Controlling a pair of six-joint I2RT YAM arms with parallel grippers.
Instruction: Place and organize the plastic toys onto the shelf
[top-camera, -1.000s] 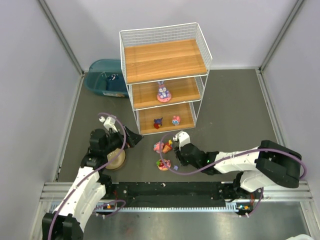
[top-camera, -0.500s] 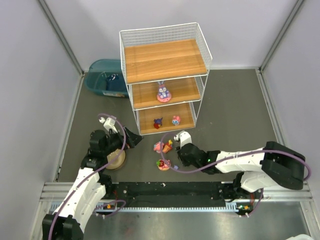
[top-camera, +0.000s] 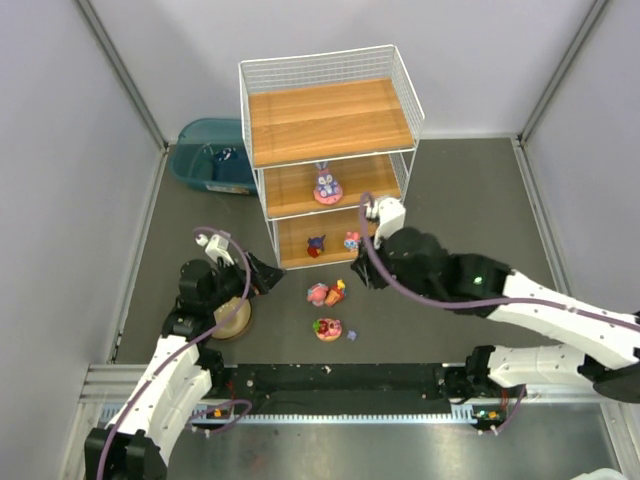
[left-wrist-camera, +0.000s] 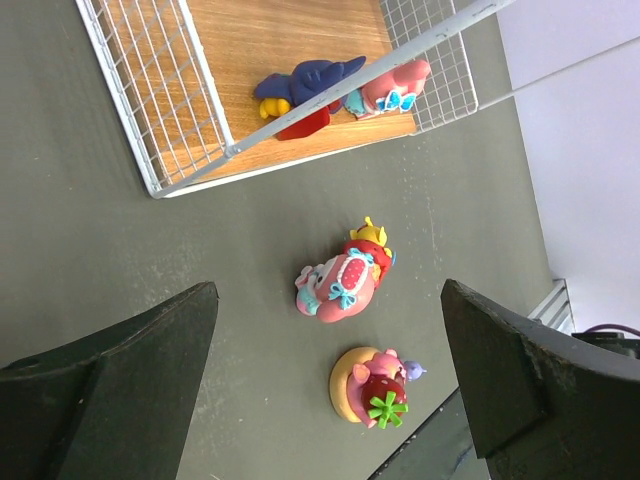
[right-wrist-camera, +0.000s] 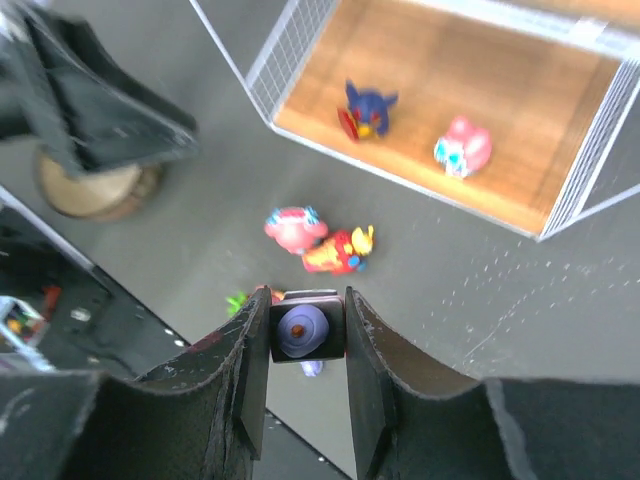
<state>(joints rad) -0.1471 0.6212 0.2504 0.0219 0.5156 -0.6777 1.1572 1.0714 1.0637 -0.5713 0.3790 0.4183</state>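
Shelf (top-camera: 330, 122): three tiers, white mesh and wooden boards, top board bare.

Right gripper (right-wrist-camera: 307, 306): hangs above the table just in front of the shelf's bottom tier, toward its right end. Fingers are narrow, clamped on a small purple toy (right-wrist-camera: 305, 332).

Left gripper (left-wrist-camera: 330, 290): low, off the shelf's front-left corner, pointing along its front. Fingers are spread wide with nothing between them.

Teal bin (top-camera: 205, 160): touching or just beside the shelf's left side, toward the back.

Tan bowl (top-camera: 234, 320): in front of the shelf and left of it, partly under the left arm.

Toys on the shelf:
- purple-eared bunny (top-camera: 326, 184), upright, middle tier, centre
- dark blue toy (left-wrist-camera: 300, 88) and pink toy (left-wrist-camera: 388, 88), bottom tier, side by side

Toys on the table in front of the shelf:
- pink figure (left-wrist-camera: 335, 285) touching a red-and-yellow figure (left-wrist-camera: 370, 245), near the bottom tier
- flower-topped disc (left-wrist-camera: 368, 392), farther out
- tiny purple bit (top-camera: 352, 335), just beside the disc
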